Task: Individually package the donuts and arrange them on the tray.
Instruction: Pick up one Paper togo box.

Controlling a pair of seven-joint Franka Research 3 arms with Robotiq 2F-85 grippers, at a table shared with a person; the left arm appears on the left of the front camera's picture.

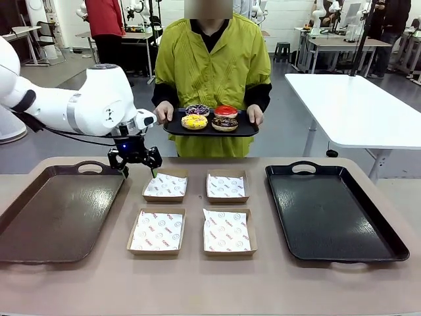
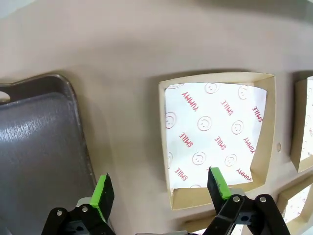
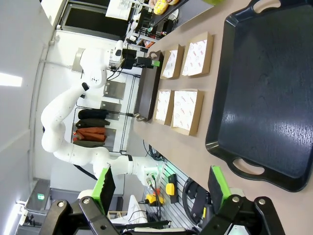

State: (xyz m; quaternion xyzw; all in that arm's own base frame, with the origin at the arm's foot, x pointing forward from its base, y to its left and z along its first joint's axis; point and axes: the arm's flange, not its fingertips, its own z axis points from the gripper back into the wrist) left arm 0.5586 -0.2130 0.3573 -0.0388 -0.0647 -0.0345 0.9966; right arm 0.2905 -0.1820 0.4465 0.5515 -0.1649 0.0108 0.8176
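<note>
The left pincer (image 1: 139, 171) hangs above the worktop (image 1: 197, 283) with its jaws apart and nothing between them. In its wrist view, one green pad (image 2: 103, 192) is over bare worktop and the other is over the near rim of a paper-lined cardboard box (image 2: 188, 198), which lies just ahead of the pincer. On the pincer's other side is the edge of a brown tray (image 2: 39, 147). Three more such boxes (image 1: 227, 230) lie near, beyond the first.

Well beyond the left pincer, across the worktop and higher up, a person holds a small black tray (image 1: 210, 133) with both hands. On it, the yellow-iced donut (image 1: 194, 122) and chocolate donut (image 1: 225, 122) sit nearer the pincer. The purple-brown donut (image 1: 197, 110) and red-glazed donut (image 1: 225, 111) sit behind them. All four are well apart from either pincer.

The right pincer (image 3: 161, 188) also has its jaws apart and empty, raised off the worktop. A large black tray (image 3: 264, 88) lies ahead of it, with the boxes farther off.
</note>
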